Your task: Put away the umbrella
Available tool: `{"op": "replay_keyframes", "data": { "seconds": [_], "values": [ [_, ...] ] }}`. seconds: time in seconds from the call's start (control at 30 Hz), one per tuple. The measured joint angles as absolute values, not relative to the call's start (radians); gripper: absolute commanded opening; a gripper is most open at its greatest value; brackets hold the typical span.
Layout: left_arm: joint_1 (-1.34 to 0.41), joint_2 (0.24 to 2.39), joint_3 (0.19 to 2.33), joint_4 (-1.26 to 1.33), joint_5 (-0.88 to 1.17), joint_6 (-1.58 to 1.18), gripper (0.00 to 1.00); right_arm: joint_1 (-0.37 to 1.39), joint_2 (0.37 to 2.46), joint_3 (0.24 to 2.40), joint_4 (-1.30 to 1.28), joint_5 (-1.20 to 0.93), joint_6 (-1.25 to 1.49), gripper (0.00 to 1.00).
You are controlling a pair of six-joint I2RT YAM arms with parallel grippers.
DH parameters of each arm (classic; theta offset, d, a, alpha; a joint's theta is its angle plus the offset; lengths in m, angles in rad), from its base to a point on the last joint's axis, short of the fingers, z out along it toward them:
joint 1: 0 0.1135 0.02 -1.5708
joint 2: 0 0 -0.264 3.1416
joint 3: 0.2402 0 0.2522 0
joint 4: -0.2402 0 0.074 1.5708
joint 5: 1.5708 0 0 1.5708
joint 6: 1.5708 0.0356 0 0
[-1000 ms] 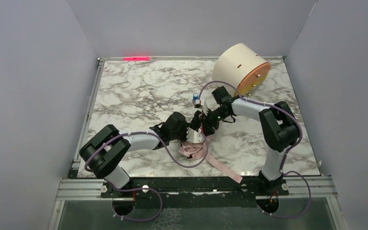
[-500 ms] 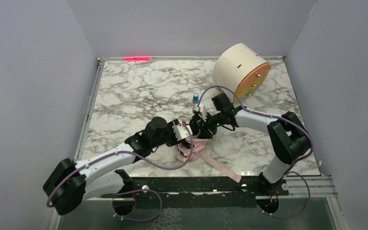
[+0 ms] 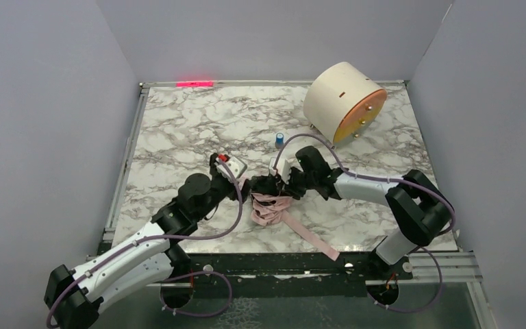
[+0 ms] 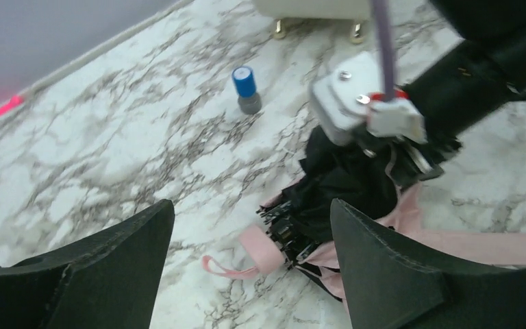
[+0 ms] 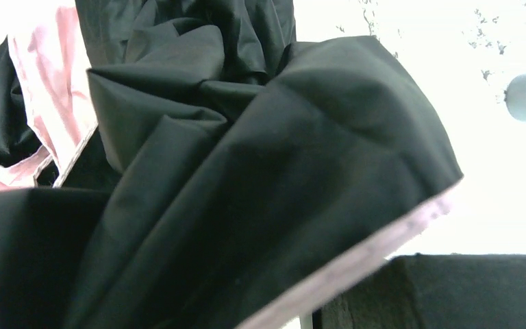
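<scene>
The umbrella (image 3: 268, 209) lies crumpled mid-table, pale pink outside with black lining, its long strap (image 3: 311, 236) trailing toward the near edge. In the left wrist view its small pink handle (image 4: 264, 247) and thin wrist loop (image 4: 226, 267) rest on the marble beside bunched black fabric (image 4: 346, 181). My left gripper (image 3: 227, 166) (image 4: 250, 205) stands open a little left of the umbrella, holding nothing. My right gripper (image 3: 274, 184) (image 5: 246, 288) is shut on the umbrella's black fabric (image 5: 246, 171), which fills its wrist view.
A cream drum with an orange face (image 3: 342, 99) lies on its side at the back right. A small blue-capped item (image 3: 279, 140) (image 4: 246, 89) stands just behind the grippers. Grey walls enclose the marble table (image 3: 178, 130).
My left gripper has let go of the umbrella, opened wide and lifted up. The right gripper has stayed almost in place with the fabric; the umbrella bundle shifted slightly left.
</scene>
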State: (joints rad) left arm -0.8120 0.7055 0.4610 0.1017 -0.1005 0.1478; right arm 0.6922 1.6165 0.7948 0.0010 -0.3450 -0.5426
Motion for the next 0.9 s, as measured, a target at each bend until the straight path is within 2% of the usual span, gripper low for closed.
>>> {"op": "replay_keyframes", "data": {
  "seconds": [0.17, 0.33, 0.6, 0.9],
  "values": [
    [-0.727, 0.891, 0.577, 0.052, -0.170, 0.031, 0.86, 0.787, 1.559, 0.665, 0.178, -0.195, -0.658, 0.18],
    [-0.551, 1.097, 0.712, 0.018, -0.093, -0.025, 0.88, 0.863, 1.528, 0.541, 0.370, -0.087, -0.787, 0.18],
    [-0.475, 1.298, 0.847, -0.064, 0.261, 0.099, 0.88, 0.961, 1.563, 0.429, 0.621, 0.107, -0.973, 0.18],
    [-0.451, 1.420, 0.858, -0.273, 0.686, 0.393, 0.88, 0.988, 1.582, 0.394, 0.716, 0.157, -1.048, 0.17]
  ]
}}
